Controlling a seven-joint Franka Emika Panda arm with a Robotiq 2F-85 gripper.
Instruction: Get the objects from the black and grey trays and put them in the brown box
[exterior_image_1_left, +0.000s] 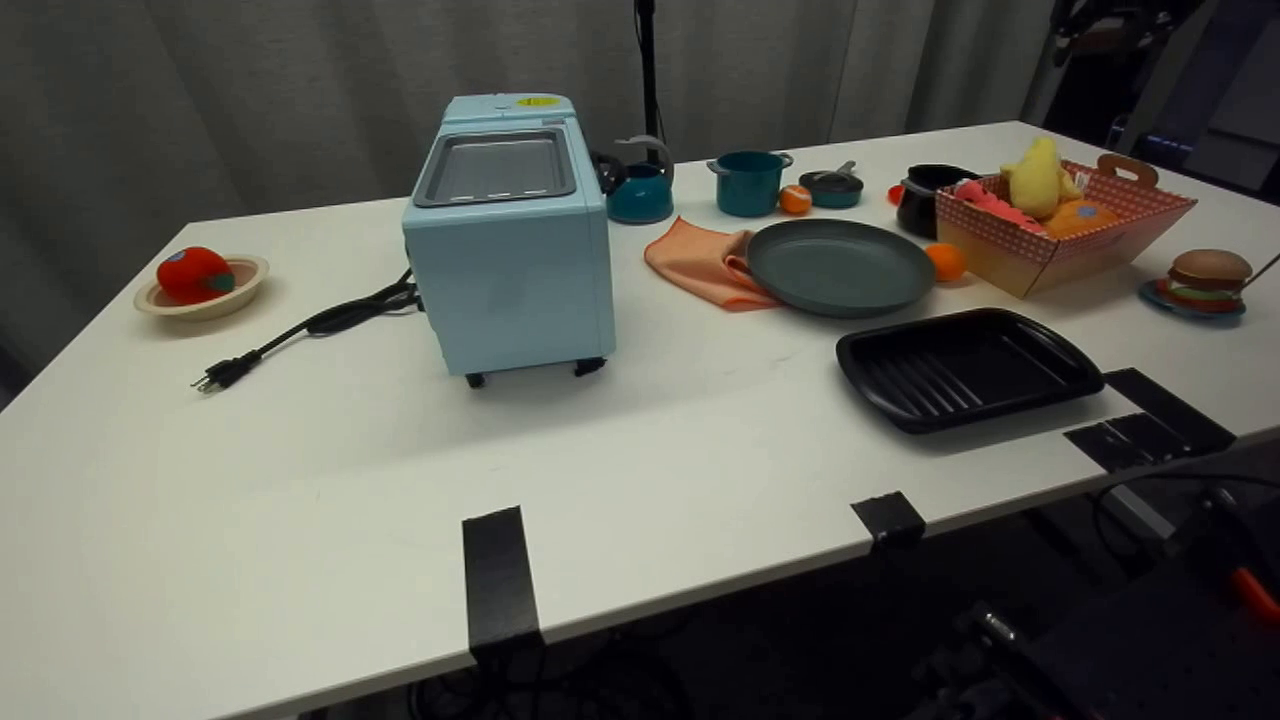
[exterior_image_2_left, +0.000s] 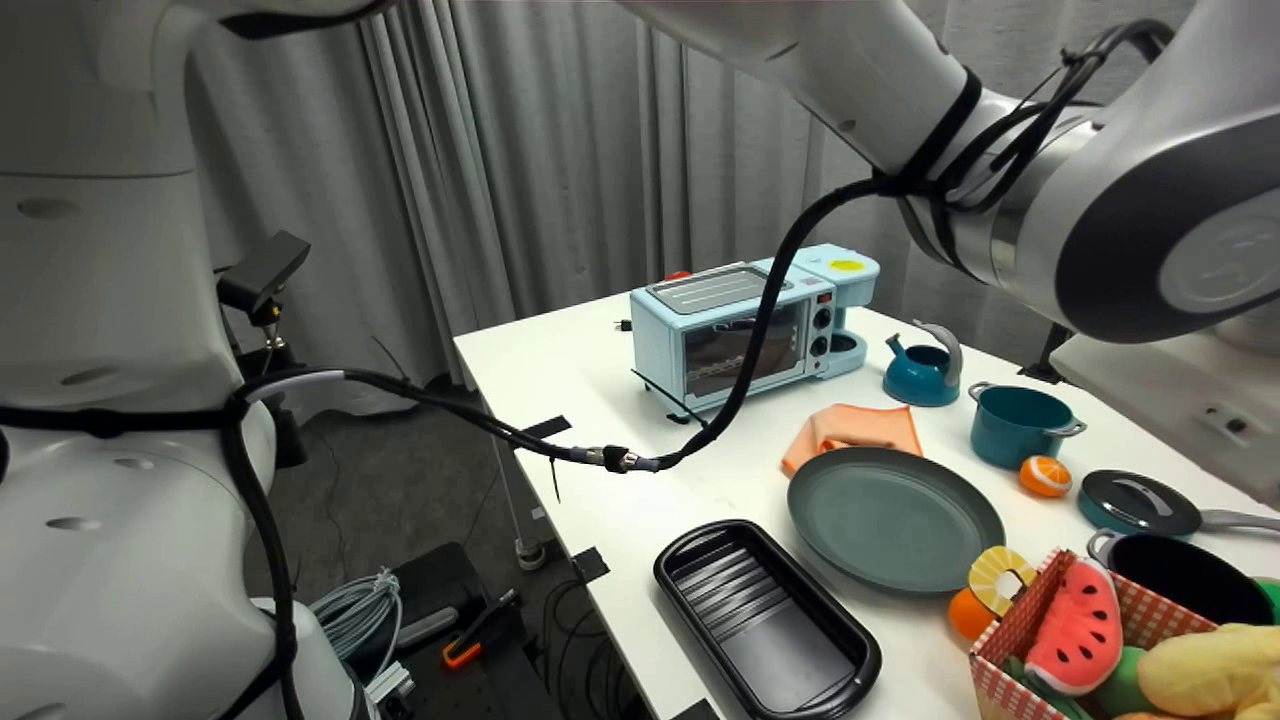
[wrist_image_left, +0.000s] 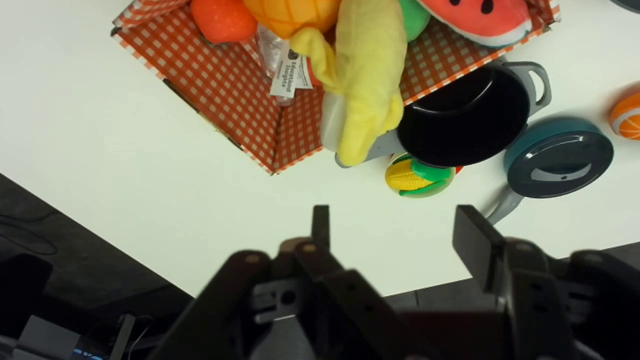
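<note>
The black tray (exterior_image_1_left: 985, 365) lies near the table's front edge with its ridged inside bare; it also shows in an exterior view (exterior_image_2_left: 770, 630). The round grey tray (exterior_image_1_left: 840, 265) lies behind it, also bare (exterior_image_2_left: 895, 520). The brown box (exterior_image_1_left: 1100, 250) has a red checkered lining and holds several plush toys; it also shows in the wrist view (wrist_image_left: 215, 100). A yellow plush (wrist_image_left: 372, 70) and a watermelon slice (exterior_image_2_left: 1080, 630) stick out of it. My gripper (wrist_image_left: 392, 220) is open with nothing between its fingers, above the table beside the box. The fingers do not show clearly in the exterior views.
A dark pot (wrist_image_left: 465, 117) and a corn toy (wrist_image_left: 415, 175) stand against the box. A lidded pan (wrist_image_left: 560, 160) is beside them. A blue toaster oven (exterior_image_1_left: 510, 280), orange cloth (exterior_image_1_left: 710, 265), burger toy (exterior_image_1_left: 1205, 285), orange (exterior_image_1_left: 945, 262) and bowl with tomato (exterior_image_1_left: 150, 302) are on the table.
</note>
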